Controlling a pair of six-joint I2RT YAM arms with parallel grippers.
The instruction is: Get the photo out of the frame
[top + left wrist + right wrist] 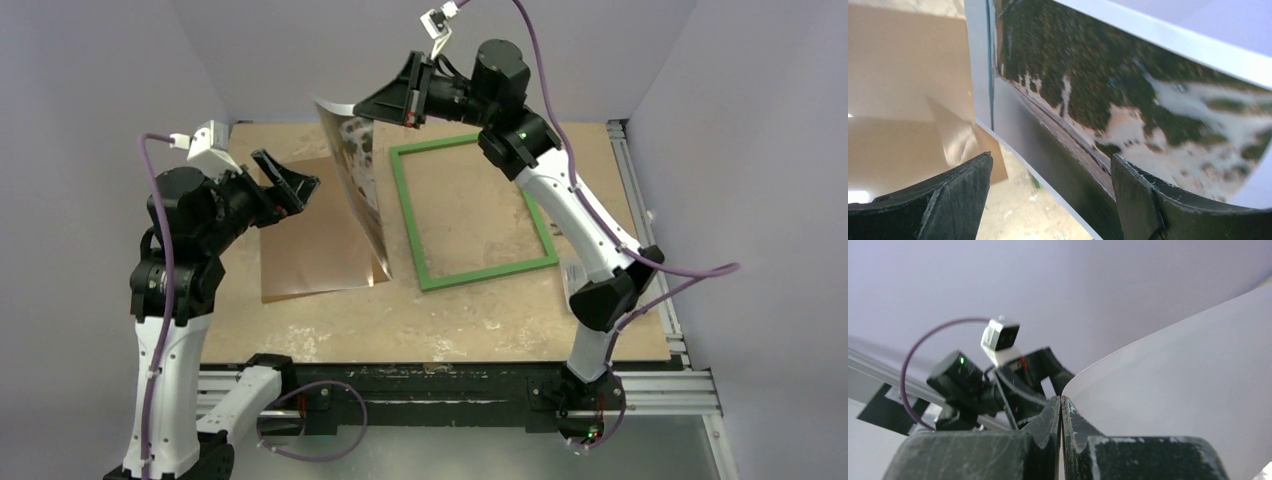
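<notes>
The photo [360, 175] hangs curled in the air between the arms, its lower corner close to the table. My right gripper [365, 104] is shut on its top corner. In the right wrist view the jaws [1061, 401] pinch the sheet's white back [1188, 375]. The green frame [490, 272] lies flat and empty on the table, to the right of the photo. My left gripper [306, 184] stands open just left of the photo, apart from it. In the left wrist view the printed landscape [1128, 90] fills the space beyond the open fingers [1050, 165].
A brown board [310, 245] lies flat on the table under the left gripper, and it also shows in the left wrist view [903, 75]. A small clear plastic piece [574, 272] sits by the right arm. Rails run along the table's near and right edges.
</notes>
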